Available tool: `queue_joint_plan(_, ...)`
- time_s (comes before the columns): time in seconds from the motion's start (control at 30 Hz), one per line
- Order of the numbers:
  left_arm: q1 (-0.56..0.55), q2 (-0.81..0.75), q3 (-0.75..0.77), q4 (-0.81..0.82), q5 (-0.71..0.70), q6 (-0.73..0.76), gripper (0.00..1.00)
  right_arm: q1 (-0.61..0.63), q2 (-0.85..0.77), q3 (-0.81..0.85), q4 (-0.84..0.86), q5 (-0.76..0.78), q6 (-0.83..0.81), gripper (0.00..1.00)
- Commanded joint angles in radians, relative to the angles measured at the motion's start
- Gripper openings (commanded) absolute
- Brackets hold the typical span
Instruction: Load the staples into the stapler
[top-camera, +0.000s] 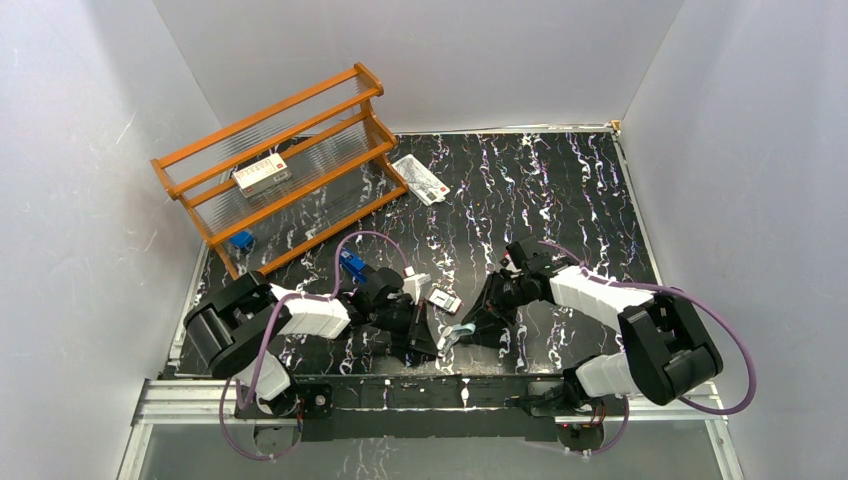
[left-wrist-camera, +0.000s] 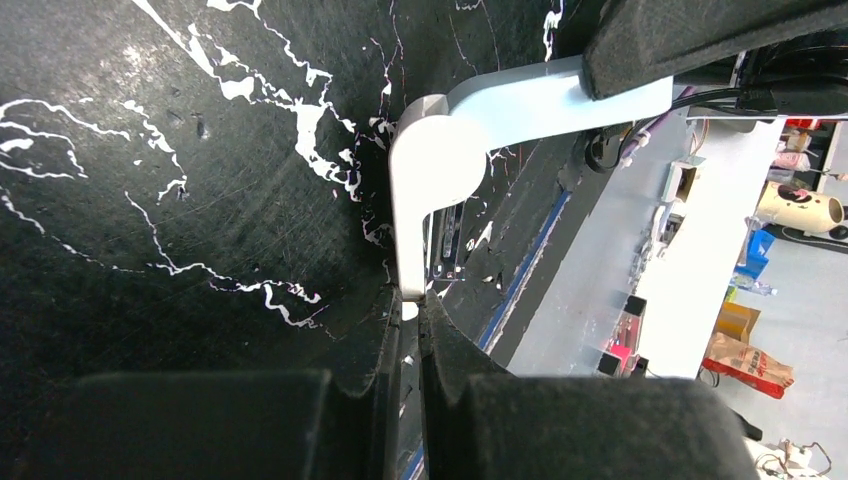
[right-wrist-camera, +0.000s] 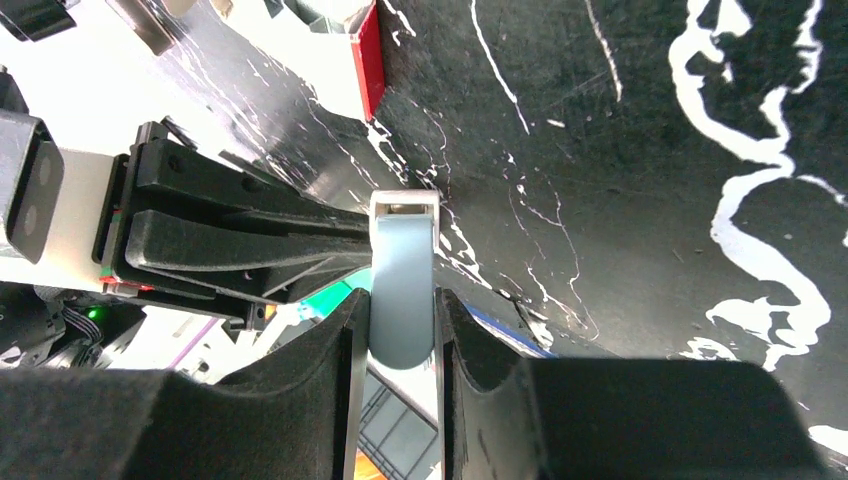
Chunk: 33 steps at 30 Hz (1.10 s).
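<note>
The stapler (top-camera: 456, 335) hangs low over the table's near edge, held between both grippers; its body looks pale blue-grey. My right gripper (right-wrist-camera: 402, 296) is partly open around its rounded end (right-wrist-camera: 402, 270). In the left wrist view the stapler (left-wrist-camera: 445, 140) bends in an L, and my left gripper (left-wrist-camera: 415, 305) is shut on the thin tip of the lower leg. A silvery channel (left-wrist-camera: 446, 240) shows behind that leg. The staples' small red-and-white box (top-camera: 446, 301) and pale tray (top-camera: 417, 285) lie on the table just beyond the grippers. The box's red end (right-wrist-camera: 366, 55) also shows in the right wrist view.
An orange wooden rack (top-camera: 283, 165) stands at the back left, with a larger red-and-white box (top-camera: 262, 174) on its shelf and a small blue item (top-camera: 241, 239) at its foot. A flat white printed packet (top-camera: 420, 178) lies right of it. The metal table rail (top-camera: 400, 392) runs close below the grippers.
</note>
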Motion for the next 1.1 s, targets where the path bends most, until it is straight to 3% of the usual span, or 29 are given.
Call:
queue_joint_plan(0.0, -0.021, 0.031, -0.003, -0.097, -0.038, 0.041, 0.0, -0.018, 0.026, 0.026, 0.009, 0.048, -0.045, 0.36)
queue_joint_plan(0.47, -0.021, 0.03, -0.004, -0.109, -0.064, 0.031, 0.0, -0.025, 0.037, 0.034, 0.01, 0.053, -0.075, 0.4)
queue_joint_plan(0.83, -0.022, 0.042, 0.001, -0.108, -0.078, 0.009, 0.0, -0.026, -0.033, 0.027, 0.011, 0.113, -0.094, 0.76)
queue_joint_plan(1.07, -0.021, 0.051, 0.022, -0.123, -0.088, 0.004, 0.0, -0.025, -0.093, 0.026, 0.014, 0.153, -0.089, 0.8)
